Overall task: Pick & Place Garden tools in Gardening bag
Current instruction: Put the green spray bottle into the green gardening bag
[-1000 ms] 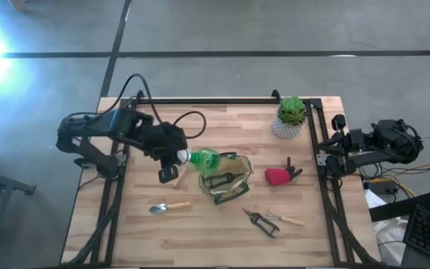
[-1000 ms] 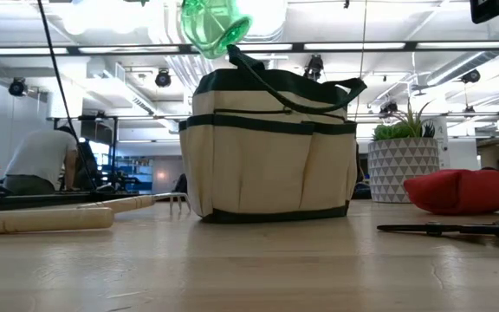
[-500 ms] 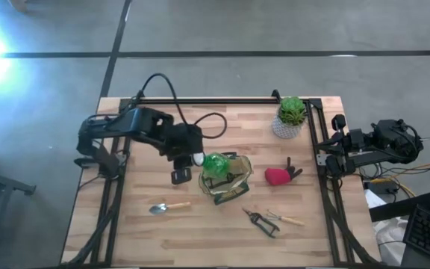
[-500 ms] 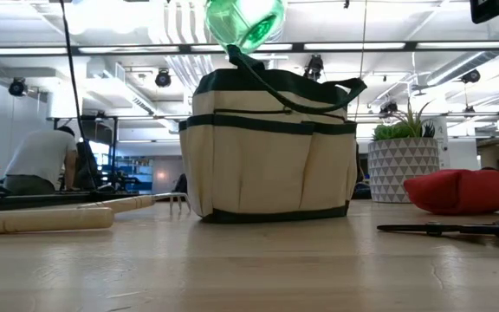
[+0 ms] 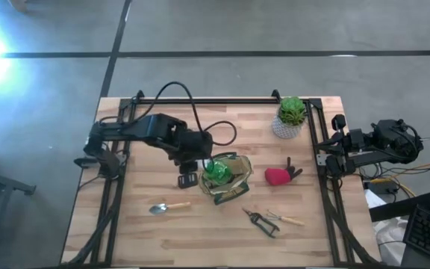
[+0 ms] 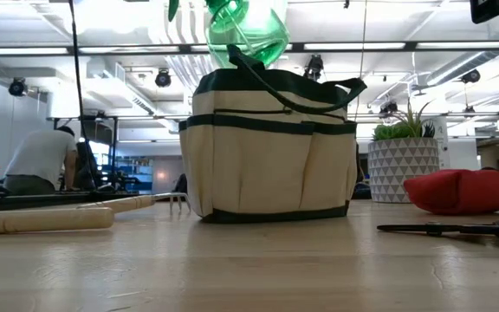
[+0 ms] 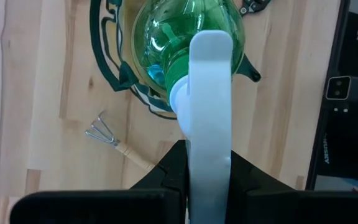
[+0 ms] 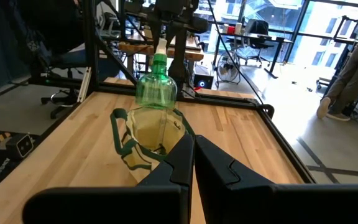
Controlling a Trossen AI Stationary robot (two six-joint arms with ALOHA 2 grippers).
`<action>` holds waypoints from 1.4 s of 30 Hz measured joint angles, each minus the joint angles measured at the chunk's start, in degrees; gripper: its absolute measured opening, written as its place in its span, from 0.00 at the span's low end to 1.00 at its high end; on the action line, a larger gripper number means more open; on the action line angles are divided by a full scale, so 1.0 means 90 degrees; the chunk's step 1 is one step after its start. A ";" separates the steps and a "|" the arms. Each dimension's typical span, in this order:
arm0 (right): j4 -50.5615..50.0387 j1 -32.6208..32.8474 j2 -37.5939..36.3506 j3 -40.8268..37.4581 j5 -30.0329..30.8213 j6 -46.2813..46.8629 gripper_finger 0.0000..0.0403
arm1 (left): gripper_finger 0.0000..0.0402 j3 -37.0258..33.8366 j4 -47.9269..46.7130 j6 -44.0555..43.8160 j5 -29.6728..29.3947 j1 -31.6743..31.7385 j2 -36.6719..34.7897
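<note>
Left tool [image 5: 200, 158] holds green bottle [image 5: 217, 170] above bag [image 5: 230, 185]

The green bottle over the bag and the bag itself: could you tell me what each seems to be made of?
The green bottle, held by the left gripper, looks like clear tinted plastic: light and glints pass through it, and its spray head is opaque white. The bag looks like matte woven fabric, tan with dark green trim; its handles droop softly.
</note>
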 joint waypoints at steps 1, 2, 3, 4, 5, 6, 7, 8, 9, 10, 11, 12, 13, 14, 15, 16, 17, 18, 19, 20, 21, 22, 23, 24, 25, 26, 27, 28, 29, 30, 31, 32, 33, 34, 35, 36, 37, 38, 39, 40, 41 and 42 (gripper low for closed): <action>0.0000 0.0000 0.0000 0.0002 0.0000 -0.0002 0.02 | 0.12 -0.0001 0.0000 0.0005 0.0000 0.0000 0.0042; 0.0002 0.0001 -0.0002 0.0002 -0.0002 0.0000 0.02 | 0.12 -0.0019 0.0007 0.0017 0.0003 0.0000 0.0073; 0.0001 0.0002 0.0000 0.0002 -0.0002 0.0000 0.02 | 0.12 -0.0065 0.0014 0.0033 0.0008 0.0000 0.0099; 0.0001 0.0002 -0.0001 0.0000 -0.0002 0.0000 0.02 | 0.12 -0.0123 0.0003 0.0036 0.0022 0.0000 0.0124; 0.0001 0.0002 -0.0001 0.0001 -0.0001 0.0000 0.02 | 0.12 -0.0189 0.0001 0.0036 0.0029 0.0000 0.0140; 0.0002 0.0002 0.0000 0.0000 -0.0001 0.0000 0.02 | 0.12 -0.0252 0.0003 0.0037 0.0036 0.0000 0.0148; 0.0000 0.0002 -0.0002 0.0002 -0.0002 0.0000 0.02 | 0.12 -0.0324 0.0005 0.0038 0.0046 0.0000 0.0153; 0.0000 0.0002 0.0000 0.0002 -0.0002 -0.0002 0.02 | 0.12 -0.0402 0.0004 0.0038 0.0052 0.0000 0.0154; 0.0000 0.0000 0.0000 0.0000 0.0000 -0.0002 0.02 | 0.12 -0.0482 0.0005 0.0037 0.0053 0.0000 0.0154; 0.0002 0.0000 -0.0001 0.0002 -0.0001 0.0000 0.02 | 0.12 -0.0559 0.0005 0.0032 0.0053 0.0000 0.0154; 0.0001 0.0001 -0.0002 0.0002 -0.0002 -0.0001 0.02 | 0.12 -0.0637 0.0006 0.0028 0.0053 0.0000 0.0154; 0.0000 0.0001 0.0000 0.0001 -0.0002 -0.0001 0.02 | 0.12 -0.0697 0.0011 0.0028 0.0053 0.0000 0.0154; 0.0001 0.0001 0.0000 0.0002 -0.0001 -0.0001 0.02 | 0.12 -0.0750 0.0018 0.0028 0.0053 0.0000 0.0154; 0.0000 0.0002 0.0000 0.0002 -0.0001 -0.0001 0.02 | 0.12 -0.0805 0.0023 0.0028 0.0053 0.0000 0.0154; 0.0001 0.0002 -0.0001 0.0002 -0.0001 0.0000 0.02 | 0.12 -0.0859 0.0020 0.0028 0.0053 0.0000 0.0154; 0.0000 0.0002 0.0000 0.0001 -0.0002 -0.0002 0.02 | 0.12 -0.0921 0.0021 0.0026 0.0053 0.0002 0.0154; 0.0001 0.0001 0.0000 0.0002 -0.0002 -0.0001 0.02 | 0.12 -0.0975 0.0019 0.0026 0.0052 0.0002 0.0154; 0.0000 0.0000 0.0000 0.0002 -0.0002 0.0000 0.02 | 0.12 -0.1028 0.0029 0.0023 0.0053 0.0002 0.0154; 0.0002 0.0000 0.0000 0.0000 0.0000 0.0000 0.02 | 0.12 -0.1073 0.0043 0.0023 0.0050 0.0002 0.0154; 0.0000 0.0000 0.0000 0.0002 -0.0002 0.0000 0.02 | 0.12 -0.1106 0.0052 0.0021 0.0039 0.0002 0.0154; 0.0000 0.0000 -0.0002 0.0002 0.0000 0.0000 0.02 | 0.12 -0.1134 0.0057 0.0021 0.0017 0.0002 0.0154; 0.0000 0.0000 0.0000 0.0001 0.0000 0.0000 0.02 | 0.12 -0.1151 0.0057 0.0021 -0.0001 0.0008 0.0154; 0.0001 0.0002 0.0000 0.0002 0.0000 -0.0002 0.02 | 0.12 -0.1172 0.0071 0.0021 -0.0007 0.0010 0.0154; 0.0001 0.0001 -0.0002 0.0002 -0.0002 -0.0001 0.02 | 0.12 -0.1202 0.0105 0.0021 -0.0011 0.0014 0.0154; 0.0002 0.0002 -0.0001 0.0000 0.0000 -0.0002 0.02 | 0.12 -0.1228 0.0133 0.0022 -0.0017 0.0017 0.0154; 0.0000 0.0002 0.0000 0.0002 -0.0002 -0.0001 0.02 | 0.12 -0.1251 0.0157 0.0028 -0.0022 0.0021 0.0154; 0.0000 0.0000 0.0000 0.0002 -0.0002 -0.0002 0.02 | 0.12 -0.1259 0.0163 0.0031 -0.0024 0.0026 0.0154; 0.0002 0.0000 0.0000 0.0000 -0.0002 -0.0002 0.02 | 0.12 -0.1274 0.0170 0.0031 -0.0024 0.0030 0.0154; 0.0000 0.0002 0.0000 0.0000 -0.0002 0.0000 0.02 | 0.12 -0.1309 0.0198 0.0031 -0.0024 0.0034 0.0154; 0.0000 0.0000 0.0000 0.0000 -0.0002 -0.0001 0.02 | 0.12 -0.1347 0.0225 0.0033 -0.0024 0.0042 0.0152; 0.0000 0.0000 0.0000 0.0001 -0.0001 -0.0001 0.02 | 0.12 -0.1381 0.0228 0.0033 -0.0027 0.0046 0.0152; 0.0001 0.0002 -0.0002 0.0000 -0.0001 0.0000 0.02 | 0.12 -0.1426 0.0237 0.0033 -0.0027 0.0046 0.0152; 0.0001 0.0000 0.0000 0.0002 -0.0002 0.0000 0.02 | 0.12 -0.1457 0.0237 0.0036 -0.0030 0.0051 0.0154; 0.0000 0.0000 0.0000 0.0002 0.0000 -0.0002 0.02 | 0.12 -0.1480 0.0240 0.0036 -0.0032 0.0056 0.0154; 0.0001 0.0000 -0.0001 0.0001 -0.0002 -0.0001 0.02 | 0.12 -0.1514 0.0256 0.0038 -0.0034 0.0058 0.0154; 0.0002 0.0002 0.0000 0.0002 -0.0002 0.0000 0.02 | 0.12 -0.1546 0.0277 0.0047 -0.0037 0.0059 0.0154; 0.0001 0.0000 -0.0001 0.0001 -0.0002 -0.0002 0.02 | 0.12 -0.1556 0.0282 0.0059 -0.0041 0.0058 0.0154; 0.0000 0.0000 0.0000 0.0000 -0.0002 -0.0002 0.02 | 0.12 -0.1557 0.0297 0.0060 -0.0041 0.0060 0.0156; 0.0000 0.0002 0.0000 0.0000 -0.0002 -0.0002 0.02 | 0.12 -0.1557 0.0329 0.0060 -0.0041 0.0058 0.0168; 0.0000 0.0000 0.0000 0.0002 -0.0002 -0.0002 0.02 | 0.12 -0.1556 0.0361 0.0075 -0.0043 0.0058 0.0180; 0.0002 0.0001 0.0000 0.0001 0.0000 -0.0001 0.02 | 0.12 -0.1553 0.0378 0.0121 -0.0041 0.0060 0.0191; 0.0000 0.0001 0.0000 0.0001 -0.0002 -0.0001 0.02 | 0.12 -0.1547 0.0389 0.0172 -0.0042 0.0060 0.0212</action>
